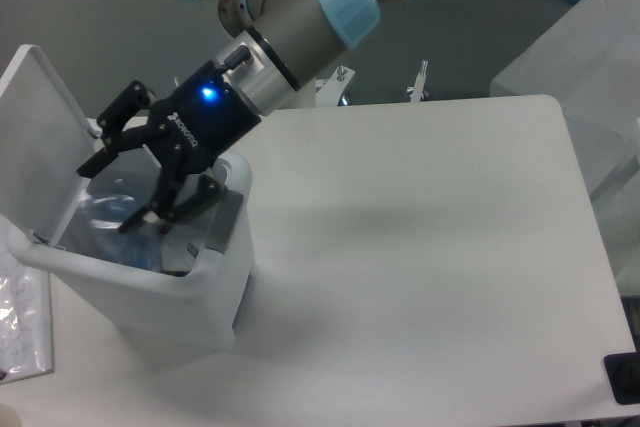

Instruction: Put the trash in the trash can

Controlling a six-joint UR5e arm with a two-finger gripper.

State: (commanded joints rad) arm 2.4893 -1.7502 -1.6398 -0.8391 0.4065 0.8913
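While it hangs over the open mouth of the trash can [215, 277], the gripper [112, 195] has its black fingers [172, 205] spread apart, clasping nothing. Just below the fingertips, inside the can, lies the crushed clear bottle [112, 209], free of the jaws. The wrapper cannot be made out. The can's lid [35, 137] stands tilted up at its far left side. The can sits on the white table [430, 247], at its left end.

Arm: grey tubular UR5e arm [300, 2], light-blue joint caps.
Wrist: silver ring, glowing blue light.
Gripper: black two-finger gripper [120, 187], white lettering.
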